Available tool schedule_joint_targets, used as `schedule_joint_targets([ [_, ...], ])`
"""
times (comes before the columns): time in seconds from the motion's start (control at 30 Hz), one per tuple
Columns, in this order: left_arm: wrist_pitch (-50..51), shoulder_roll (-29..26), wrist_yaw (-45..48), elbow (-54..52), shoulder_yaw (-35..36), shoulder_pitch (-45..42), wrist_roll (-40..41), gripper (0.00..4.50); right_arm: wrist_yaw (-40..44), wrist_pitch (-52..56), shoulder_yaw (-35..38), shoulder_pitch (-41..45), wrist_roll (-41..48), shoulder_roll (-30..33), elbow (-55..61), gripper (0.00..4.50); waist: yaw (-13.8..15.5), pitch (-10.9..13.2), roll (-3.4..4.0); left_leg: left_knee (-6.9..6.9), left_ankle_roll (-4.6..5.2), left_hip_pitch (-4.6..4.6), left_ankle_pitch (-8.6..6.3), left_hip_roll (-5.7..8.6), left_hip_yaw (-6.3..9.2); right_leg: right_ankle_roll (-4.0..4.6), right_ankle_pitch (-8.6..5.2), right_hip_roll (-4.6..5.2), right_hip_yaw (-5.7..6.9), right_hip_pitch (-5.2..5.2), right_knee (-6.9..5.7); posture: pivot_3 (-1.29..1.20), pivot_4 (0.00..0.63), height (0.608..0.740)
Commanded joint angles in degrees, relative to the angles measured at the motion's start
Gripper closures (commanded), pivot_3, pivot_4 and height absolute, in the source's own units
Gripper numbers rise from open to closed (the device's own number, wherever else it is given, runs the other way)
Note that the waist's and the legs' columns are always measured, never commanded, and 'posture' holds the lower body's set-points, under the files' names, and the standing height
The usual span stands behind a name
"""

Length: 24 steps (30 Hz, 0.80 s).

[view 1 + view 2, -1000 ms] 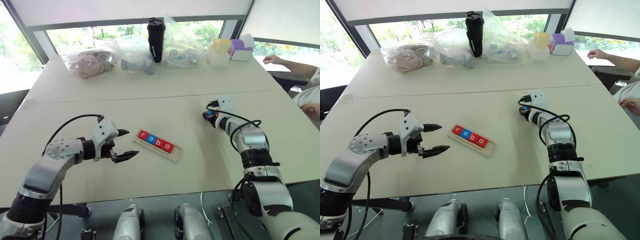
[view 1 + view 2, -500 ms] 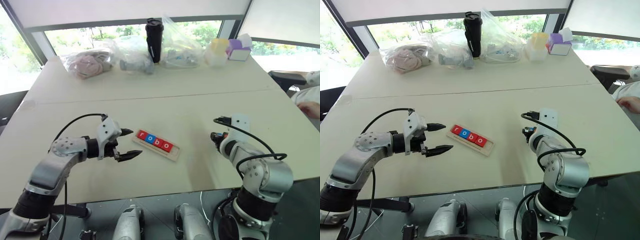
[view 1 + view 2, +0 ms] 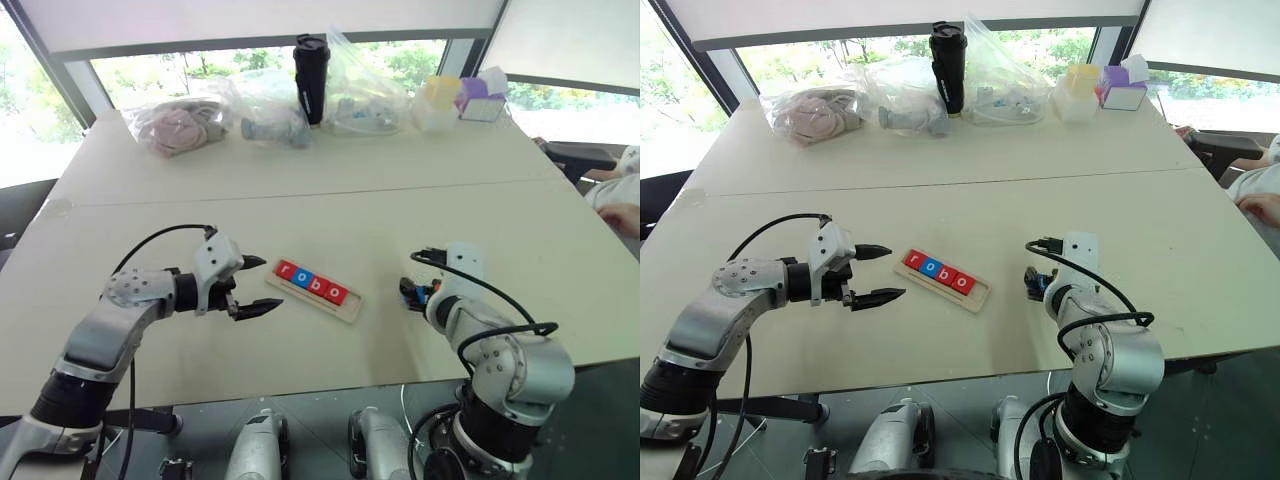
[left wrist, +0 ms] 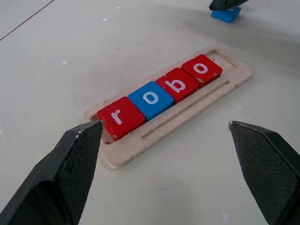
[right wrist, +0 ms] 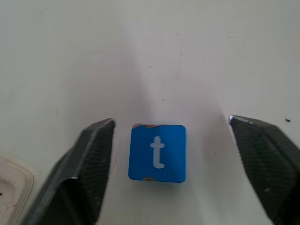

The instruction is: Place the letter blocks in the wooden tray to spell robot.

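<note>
We saw the right pincer (image 5: 168,154) released, its fingers astride the blue t block (image 5: 157,153) on the tabletop (image 5: 187,56); an off-centre close could skid it. The left pincer (image 4: 164,154) gaped before the wooden tray (image 4: 140,145).

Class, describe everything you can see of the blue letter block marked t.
The blue t block is a small flat square tile with rounded corners and a white lowercase t, chipped slightly at two edges. It lies flat on the pale table, outside the wooden tray, between the open right gripper's fingers, which don't touch it.
</note>
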<state>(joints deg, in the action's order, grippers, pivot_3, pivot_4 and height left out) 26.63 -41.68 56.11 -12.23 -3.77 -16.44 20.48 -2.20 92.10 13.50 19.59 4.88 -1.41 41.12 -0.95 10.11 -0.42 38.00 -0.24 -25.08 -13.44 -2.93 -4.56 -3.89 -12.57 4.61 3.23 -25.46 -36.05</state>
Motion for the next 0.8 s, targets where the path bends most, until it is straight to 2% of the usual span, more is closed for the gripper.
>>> schedule_joint_targets([
  [0.03, -1.10, 0.00, -0.17, -0.90, 0.54, 0.07, -0.33, 0.00, 7.65, -2.42, -5.77, 1.14, 5.01, 8.78, 2.94, 0.03, -0.05, 0.01, 0.01, 0.00, 0.00, 0.00, 0.00, 0.00, -0.01, 0.00, 0.00, 0.00, 0.00, 0.00, 0.01, 0.00, 0.150, 0.740],
  [0.1, -1.26, 0.03, -0.17, -0.77, 0.58, 0.15, -0.42, 0.00, 10.60, -4.89, -8.33, 1.18, 6.51, 13.88, 3.38, 0.03, -0.02, 0.01, 0.00, 0.00, 0.00, -0.01, 0.00, 0.01, 0.00, 0.00, 0.00, 0.02, 0.00, 0.00, 0.02, 0.00, 0.150, 0.740],
  [0.17, -1.34, 0.13, -0.17, -0.75, 0.61, 0.21, -0.45, 0.00, 19.38, -15.39, -6.42, 0.32, 8.92, 22.75, 0.94, 0.03, 0.07, 0.03, 0.02, 0.00, 0.00, -0.01, 0.00, 0.01, 0.01, 0.00, -0.01, 0.02, 0.00, 0.00, 0.05, 0.00, 0.150, 0.740],
  [0.23, -1.53, 0.35, -0.02, -0.63, 0.40, 0.12, -0.56, 0.00, 34.15, -30.46, -4.24, -4.27, 12.17, 32.70, -2.40, 0.03, 0.37, 0.06, 0.01, 0.00, 0.00, -0.05, 0.00, 0.04, 0.02, -0.03, -0.03, 0.04, 0.02, 0.02, 0.12, 0.00, 0.150, 0.740],
  [0.3, -1.85, 0.61, 0.16, -0.13, 0.08, -0.31, -0.76, 0.00, 45.07, -41.44, -2.28, -9.78, 14.46, 38.90, -7.48, 0.03, 0.56, 0.04, -0.03, -0.01, 0.04, -0.08, -0.03, 0.08, 0.06, -0.07, -0.06, 0.04, 0.08, 0.13, 0.34, 0.00, 0.150, 0.740],
  [0.37, -2.06, 0.84, 0.32, 0.40, -0.10, -0.93, -0.93, 0.00, 52.29, -48.54, -0.37, -13.50, 16.66, 41.74, -14.01, 0.03, 0.37, 0.03, -0.07, -0.07, 0.09, -0.08, -0.07, 0.06, 0.05, -0.08, -0.05, -0.02, 0.14, 0.26, 0.54, 0.00, 0.150, 0.740],
  [0.47, -1.81, 0.69, 0.86, 0.30, 0.14, -1.43, -0.85, 0.00, 58.04, -59.64, -2.77, -14.74, 14.04, 45.21, -24.03, 0.03, 0.05, 0.04, -0.07, -0.06, 0.14, -0.08, -0.09, 0.07, 0.01, -0.09, -0.02, -0.01, 0.06, 0.22, 0.55, 0.00, 0.150, 0.740],
  [0.63, 1.28, -0.38, 2.18, -2.64, 1.43, -2.02, 1.40, 0.00, 62.73, -70.65, -7.46, -9.21, 11.31, 46.21, -38.08, 0.03, 0.22, 0.05, -0.09, 0.04, 0.14, 0.00, -0.08, 0.07, -0.06, -0.09, -0.02, -0.05, 0.04, 0.21, 0.38, 0.00, 0.150, 0.740],
  [0.8, 3.46, -4.39, 4.49, -5.13, 2.95, -0.98, 3.28, 0.00, 65.70, -76.97, -11.55, -4.16, 9.18, 45.74, -46.92, 0.03, 0.29, 0.06, -0.10, 0.05, 0.14, 0.02, -0.08, 0.07, -0.05, -0.06, -0.02, -0.05, 0.04, 0.17, 0.22, 0.00, 0.150, 0.740],
])
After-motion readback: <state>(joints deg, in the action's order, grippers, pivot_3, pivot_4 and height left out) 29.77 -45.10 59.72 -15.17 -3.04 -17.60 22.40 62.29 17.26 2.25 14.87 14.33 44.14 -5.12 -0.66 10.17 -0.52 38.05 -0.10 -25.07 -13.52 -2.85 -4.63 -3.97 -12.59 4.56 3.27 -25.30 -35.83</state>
